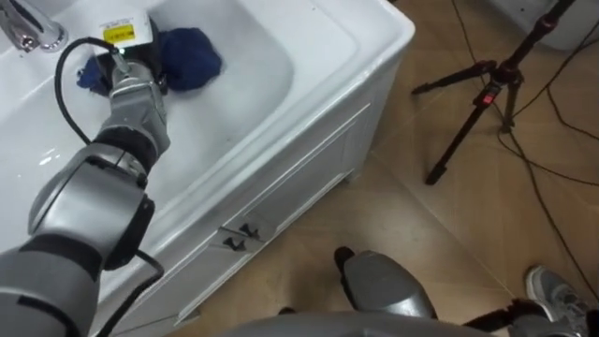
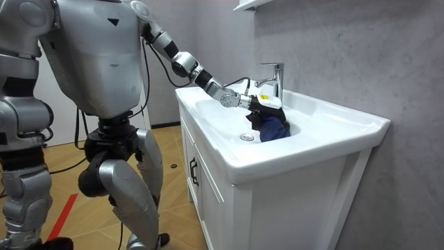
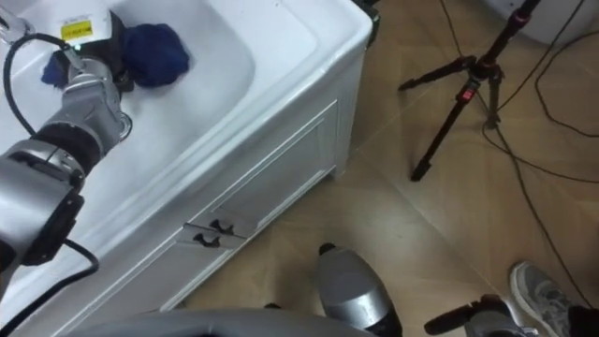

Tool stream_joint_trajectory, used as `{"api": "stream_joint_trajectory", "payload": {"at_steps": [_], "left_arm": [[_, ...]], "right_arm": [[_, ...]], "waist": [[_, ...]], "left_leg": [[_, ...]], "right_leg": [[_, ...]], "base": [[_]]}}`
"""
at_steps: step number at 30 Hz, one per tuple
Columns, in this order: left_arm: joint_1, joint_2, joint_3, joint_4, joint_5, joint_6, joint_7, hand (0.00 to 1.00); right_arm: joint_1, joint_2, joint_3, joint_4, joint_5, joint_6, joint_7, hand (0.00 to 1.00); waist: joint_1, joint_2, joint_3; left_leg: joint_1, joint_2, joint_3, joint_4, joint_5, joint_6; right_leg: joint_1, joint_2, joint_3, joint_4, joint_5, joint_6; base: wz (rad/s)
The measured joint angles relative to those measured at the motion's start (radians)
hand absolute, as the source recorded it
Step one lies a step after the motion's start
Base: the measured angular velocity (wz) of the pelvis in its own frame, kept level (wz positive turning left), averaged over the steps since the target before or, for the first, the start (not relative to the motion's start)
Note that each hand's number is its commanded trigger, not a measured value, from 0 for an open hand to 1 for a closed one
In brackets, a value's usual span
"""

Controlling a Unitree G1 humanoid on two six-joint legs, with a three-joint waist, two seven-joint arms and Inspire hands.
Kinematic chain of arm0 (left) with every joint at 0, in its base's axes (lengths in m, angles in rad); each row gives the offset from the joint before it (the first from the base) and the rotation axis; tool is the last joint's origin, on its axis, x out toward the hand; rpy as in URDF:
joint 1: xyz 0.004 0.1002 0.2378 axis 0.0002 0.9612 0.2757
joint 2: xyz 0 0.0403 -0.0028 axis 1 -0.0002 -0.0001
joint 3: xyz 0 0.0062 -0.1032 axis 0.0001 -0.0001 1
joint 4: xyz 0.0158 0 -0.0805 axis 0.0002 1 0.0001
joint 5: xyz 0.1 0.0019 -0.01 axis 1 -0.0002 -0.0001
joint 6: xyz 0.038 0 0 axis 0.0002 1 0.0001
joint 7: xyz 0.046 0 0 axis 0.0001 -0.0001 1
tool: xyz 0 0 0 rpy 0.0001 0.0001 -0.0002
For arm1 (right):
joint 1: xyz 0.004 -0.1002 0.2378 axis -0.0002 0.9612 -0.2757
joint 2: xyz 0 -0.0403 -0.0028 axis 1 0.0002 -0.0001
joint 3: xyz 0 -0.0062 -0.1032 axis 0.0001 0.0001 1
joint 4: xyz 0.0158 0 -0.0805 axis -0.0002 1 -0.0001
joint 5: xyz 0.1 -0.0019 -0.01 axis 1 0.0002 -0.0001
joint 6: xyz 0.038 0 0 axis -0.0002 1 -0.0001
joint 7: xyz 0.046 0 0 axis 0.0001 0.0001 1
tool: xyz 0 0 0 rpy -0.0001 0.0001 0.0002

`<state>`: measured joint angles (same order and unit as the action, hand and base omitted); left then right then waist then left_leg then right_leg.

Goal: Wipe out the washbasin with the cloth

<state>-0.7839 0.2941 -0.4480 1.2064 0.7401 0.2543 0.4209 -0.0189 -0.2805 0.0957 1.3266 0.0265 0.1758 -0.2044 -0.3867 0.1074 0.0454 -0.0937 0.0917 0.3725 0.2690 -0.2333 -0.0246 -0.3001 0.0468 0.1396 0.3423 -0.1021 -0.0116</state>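
Stands close against the white cabinet with dark door handles, left arm stretched out over the white ceramic basin. Rests the left hand on the dark blue crumpled cloth, bunched at the right end of the bowl, just below the chrome tap and just beyond the round metal drain. Keeps that hand shut, but cannot tell whether it has hold of the cloth: front end lost among the folds. Hangs the right hand idle beside the body, at the room view's left edge.

Looks soft, light and limp, that cloth; probably quick to ball up and skate over the glazed, slippery bowl instead of spreading. Wet or dry, impossible to say. Best taken at the thick middle of the bundle and pressed down under the palm. Taken by a loose corner, would likely trail and fold over itself. Needs steady downward pressure through each sweep, easing off near the tap and the drain, where folds could snag. Nothing fragile here, judging by the rigid, hard basin.
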Motion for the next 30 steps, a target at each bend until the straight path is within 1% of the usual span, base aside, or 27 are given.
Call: {"api": "stream_joint_trajectory", "payload": {"at_steps": [3,7,8,9,13,17,19,20,23,27,29,30], "left_arm": [[-0.001,0.0,0.001,-0.009,0.002,-0.002,0.0,1.0],[-0.001,-0.004,0.003,-0.01,0.002,-0.014,-0.007,1.0],[-0.001,-0.006,0.003,-0.011,0.003,-0.014,-0.011,1.0],[0.0,-0.014,0.001,-0.013,0.005,-0.015,-0.018,1.0],[0.0,-0.02,0.0,-0.043,0.019,-0.016,-0.023,1.0],[0.001,-0.035,0.001,-0.046,0.05,-0.013,-0.038,1.0],[0.003,-0.035,0.0,-0.047,0.102,-0.007,-0.051,1.0],[0.004,-0.036,0.0,-0.047,0.123,-0.002,-0.067,1.0],[0.009,-0.038,-0.001,-0.047,0.13,0.009,-0.09,1.0],[0.054,-0.038,0.002,-0.042,0.174,0.017,-0.128,1.0],[0.088,-0.038,0.014,-0.036,0.19,0.017,-0.131,1.0],[0.118,-0.038,0.021,-0.035,0.195,0.019,-0.14,1.0]], "right_arm": [[0.003,0.001,0.0,0.001,-0.001,0.0,0.008,0.0],[0.012,0.001,0.0,0.001,-0.001,0.0,0.014,0.0],[0.016,0.001,0.0,0.001,-0.001,0.0,0.015,0.0],[0.02,0.001,0.0,-0.001,-0.001,0.0,0.015,0.0],[0.019,0.001,-0.002,-0.008,-0.001,-0.002,0.015,0.0],[0.02,0.0,-0.023,-0.007,-0.004,0.001,0.015,0.0],[0.021,0.0,-0.032,-0.008,-0.023,0.002,0.021,0.0],[0.02,0.0,-0.038,-0.009,-0.033,0.008,0.025,0.0],[0.021,-0.001,-0.041,-0.012,-0.033,0.023,0.036,0.0],[0.033,0.0,-0.039,-0.011,-0.033,0.028,0.049,0.0],[0.039,0.002,-0.041,-0.008,-0.033,0.028,0.05,0.0],[0.05,0.003,-0.042,-0.007,-0.033,0.031,0.049,0.0]], "waist": [[-0.019,0.0,-0.0003],[-0.02,-0.001,-0.0006],[-0.02,-0.003,0.0002],[-0.021,-0.003,-0.0005],[-0.021,-0.002,-0.0015],[-0.021,-0.001,-0.0024],[-0.019,0.002,-0.0047],[-0.019,0.004,-0.0058],[-0.02,0.007,-0.0085],[-0.019,0.009,-0.0109],[-0.018,0.008,-0.0113],[-0.018,0.005,-0.0128]], "left_leg": [[0.01,0.002,0.002,-0.003,-0.001,-0.001],[0.04,0.003,0.008,-0.014,-0.001,-0.005],[0.048,0.002,0.008,-0.016,-0.001,-0.005],[0.059,0.002,0.008,-0.02,-0.001,-0.007],[0.073,0.002,0.006,-0.031,0.001,-0.01],[0.085,0.003,-0.002,-0.034,0.001,-0.01],[0.089,0.002,-0.002,-0.036,0.0,-0.01],[0.092,0.003,-0.002,-0.036,0.0,-0.01],[0.103,0.003,0.0,-0.043,0.001,-0.011],[0.121,0.001,0.005,-0.047,0.002,-0.011],[0.125,0.001,0.005,-0.047,0.002,-0.011],[0.133,0.001,0.004,-0.047,0.002,-0.012]], "right_leg": [[0.009,0.002,0.001,-0.001,-0.001,-0.001],[0.031,0.004,0.001,-0.002,-0.008,-0.004],[0.035,0.005,0.001,-0.002,-0.011,-0.004],[0.044,0.005,-0.002,-0.002,-0.014,-0.005],[0.058,0.006,-0.004,-0.007,-0.016,-0.006],[0.077,0.006,-0.01,-0.019,-0.016,-0.006],[0.081,0.006,-0.01,-0.023,-0.016,-0.006],[0.086,0.006,-0.01,-0.027,-0.016,-0.006],[0.098,0.006,-0.01,-0.035,-0.015,-0.006],[0.112,0.007,-0.005,-0.036,-0.016,-0.005],[0.117,0.006,-0.005,-0.037,-0.016,-0.004],[0.125,0.007,-0.006,-0.037,-0.017,-0.005]], "base": [[-0.01],[-0.02],[0.0],[0.0],[0.01],[0.04],[0.0],[0.0],[0.0],[-0.04],[0.0],[0.0]]}}
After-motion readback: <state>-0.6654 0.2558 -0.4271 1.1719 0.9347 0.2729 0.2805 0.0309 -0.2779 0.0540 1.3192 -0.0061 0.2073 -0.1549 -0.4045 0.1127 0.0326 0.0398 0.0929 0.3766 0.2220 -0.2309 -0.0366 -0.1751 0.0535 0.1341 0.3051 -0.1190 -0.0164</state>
